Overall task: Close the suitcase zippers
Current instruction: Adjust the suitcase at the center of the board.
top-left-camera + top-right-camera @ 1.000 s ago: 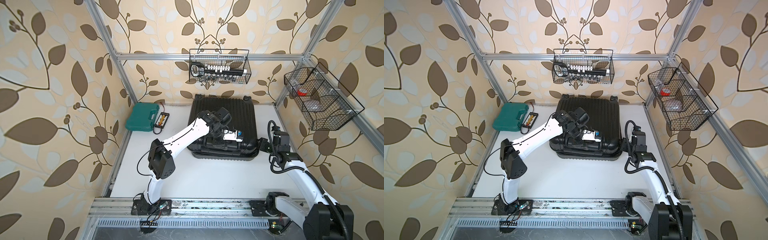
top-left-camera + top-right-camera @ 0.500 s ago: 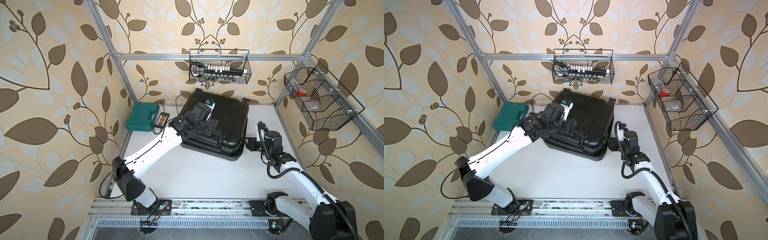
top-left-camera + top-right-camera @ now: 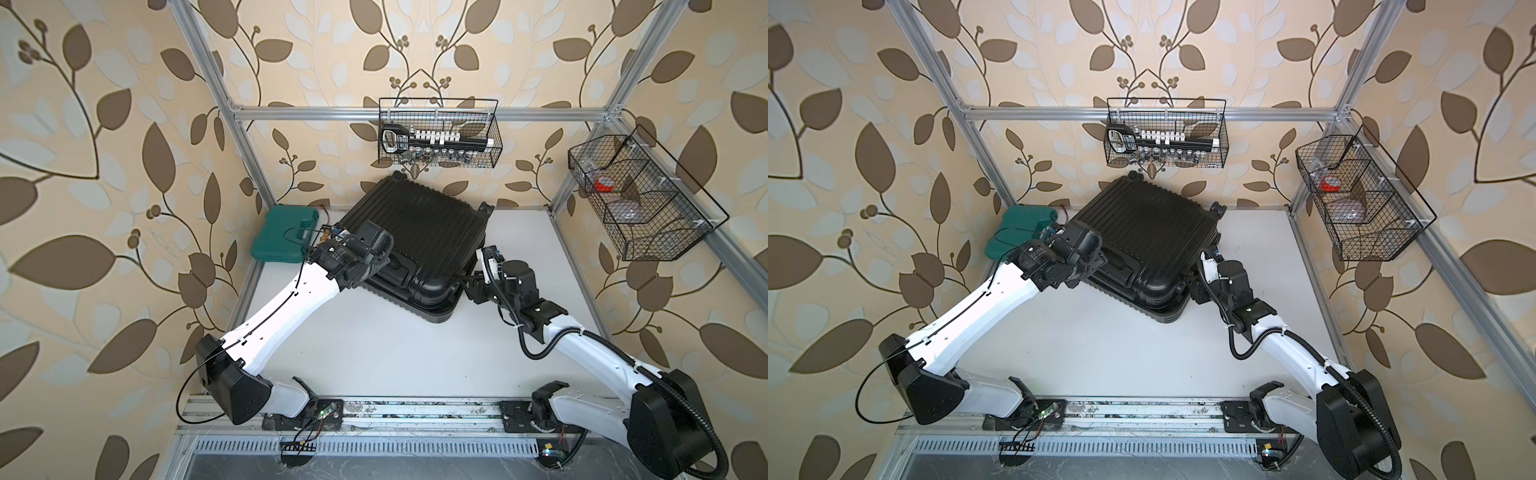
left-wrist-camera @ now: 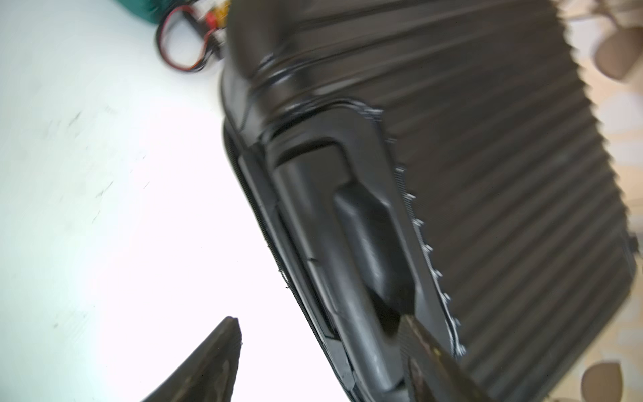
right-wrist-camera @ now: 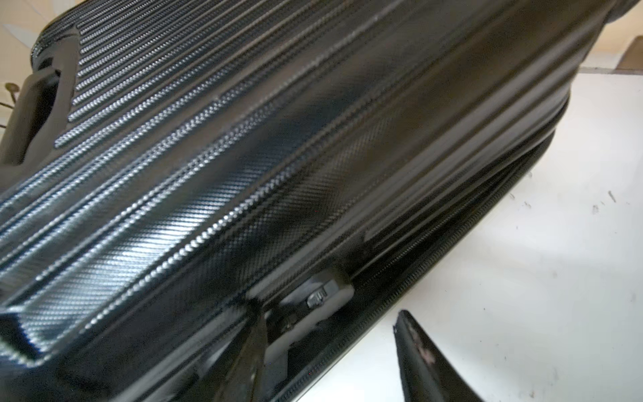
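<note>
The suitcase (image 3: 419,232) lies lid-down and skewed toward 12 o'clock on the tabletop (image 3: 374,353). The back basket (image 3: 436,163) at 12 o'clock holds a socket rack (image 3: 440,143). The side basket (image 3: 665,245) at 2 o'clock holds a red tape roll (image 3: 604,184) and something clear that is hard to identify. Both claws are spread. The left claw (image 4: 320,318) straddles the handle (image 4: 368,236), and the right claw (image 5: 330,313) is beside the zippers (image 5: 435,259), whose pulls are indistinguishable.

Blur smears the suitcase (image 4: 487,174) in the left wrist view; pulls on the zippers (image 5: 410,278) are indistinct.

Bright, even light; left wrist view motion-blurred, overexposed.
</note>
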